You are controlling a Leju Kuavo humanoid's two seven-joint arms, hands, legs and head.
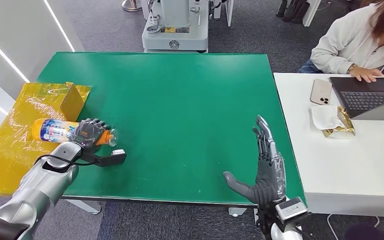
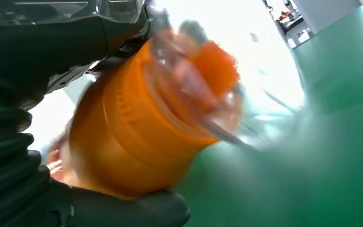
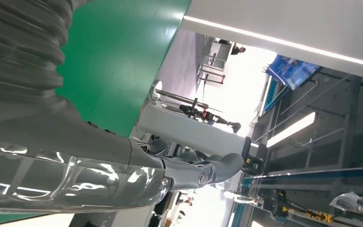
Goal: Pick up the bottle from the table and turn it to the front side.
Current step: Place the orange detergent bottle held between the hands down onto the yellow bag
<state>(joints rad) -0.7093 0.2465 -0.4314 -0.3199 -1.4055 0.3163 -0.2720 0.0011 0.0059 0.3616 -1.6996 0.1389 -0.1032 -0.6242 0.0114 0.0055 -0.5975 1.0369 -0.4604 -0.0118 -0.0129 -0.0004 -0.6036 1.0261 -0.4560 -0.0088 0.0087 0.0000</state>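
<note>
An orange bottle [image 1: 55, 131] with a blue and white label lies sideways at the green table's left edge, its cap end toward the table's middle. My left hand [image 1: 91, 134] grips it near the neck, fingers wrapped over the top. Close up in the left wrist view, the orange bottle [image 2: 137, 127] is blurred, with the hand's dark fingers [image 2: 123, 208] curled around it. My right hand [image 1: 265, 165] is open above the table's front right part, fingers stretched flat and holding nothing; its thumb [image 3: 217, 166] points toward the table's middle.
A yellow box [image 1: 30, 130] stands just off the green table's [image 1: 180, 100] left edge, under the bottle's base. To the right, a white desk [image 1: 340, 170] holds a phone, a laptop and a snack pack; a person sits there typing. A grey machine base [image 1: 175, 30] stands behind the table.
</note>
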